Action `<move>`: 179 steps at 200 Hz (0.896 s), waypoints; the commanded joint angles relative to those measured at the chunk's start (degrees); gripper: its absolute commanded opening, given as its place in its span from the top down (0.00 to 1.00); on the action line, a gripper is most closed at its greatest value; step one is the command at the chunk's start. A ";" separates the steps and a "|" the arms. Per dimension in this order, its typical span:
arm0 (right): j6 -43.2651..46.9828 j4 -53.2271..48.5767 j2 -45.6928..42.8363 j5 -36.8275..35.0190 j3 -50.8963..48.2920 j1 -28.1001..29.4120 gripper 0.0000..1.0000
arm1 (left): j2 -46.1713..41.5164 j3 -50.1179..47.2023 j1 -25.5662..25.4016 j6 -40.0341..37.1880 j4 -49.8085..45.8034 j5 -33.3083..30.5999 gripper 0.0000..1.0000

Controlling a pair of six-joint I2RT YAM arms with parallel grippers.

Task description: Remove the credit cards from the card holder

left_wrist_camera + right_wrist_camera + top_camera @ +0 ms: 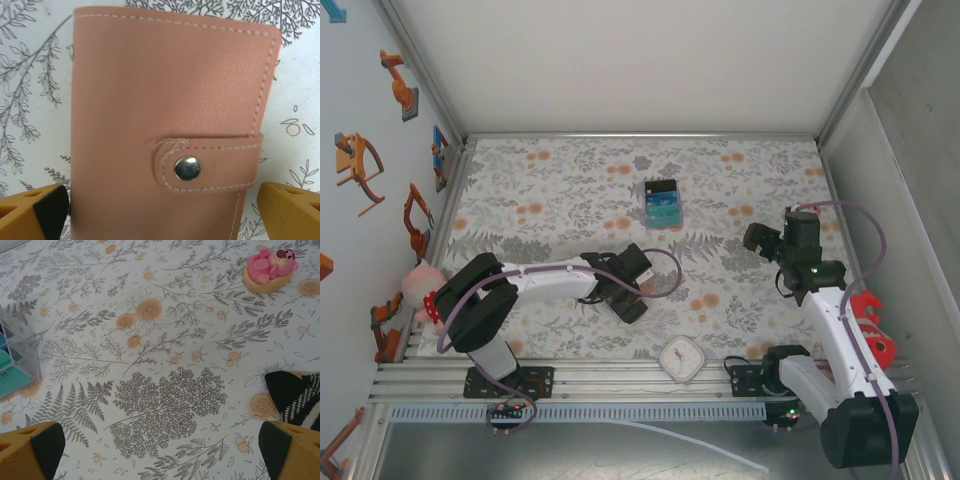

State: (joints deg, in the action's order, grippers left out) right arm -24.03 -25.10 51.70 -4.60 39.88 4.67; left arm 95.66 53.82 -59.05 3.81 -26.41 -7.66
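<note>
The left gripper (pixel 164 209) has its fingers wide apart at the bottom of the frame, holding nothing. The card holder (pixel 170 115) lies between them, mid-frame, its tab (pixel 207 167) snapped shut. A squeeze there could just keep it shut, with the cards stuck inside.

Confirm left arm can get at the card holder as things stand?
Likely yes. The left gripper hangs open right over the card holder, its fingers on either side with nothing between. The card holder lies flat on the tablecloth, tab snapped shut, so a grasp looks free.
</note>
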 commanded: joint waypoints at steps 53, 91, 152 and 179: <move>-0.14 -0.61 0.65 -0.58 1.96 0.44 0.00 | 0.75 0.79 3.85 3.98 -3.07 1.61 0.03; -0.27 -0.74 1.37 0.07 2.49 0.43 0.01 | 2.42 1.02 3.76 4.14 -2.70 1.60 0.01; -1.12 -0.59 1.54 6.10 2.03 0.49 0.00 | -1.33 -0.97 3.24 6.50 -0.21 -1.47 0.19; -3.45 2.59 0.27 14.79 -0.12 0.51 0.00 | -4.93 -2.47 2.93 8.65 2.40 -2.90 0.25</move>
State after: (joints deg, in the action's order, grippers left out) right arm -24.69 -25.08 53.41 1.58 40.40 4.71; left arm 94.85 52.93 -55.79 9.61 -26.11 -8.12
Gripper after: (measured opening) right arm 0.994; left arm 0.768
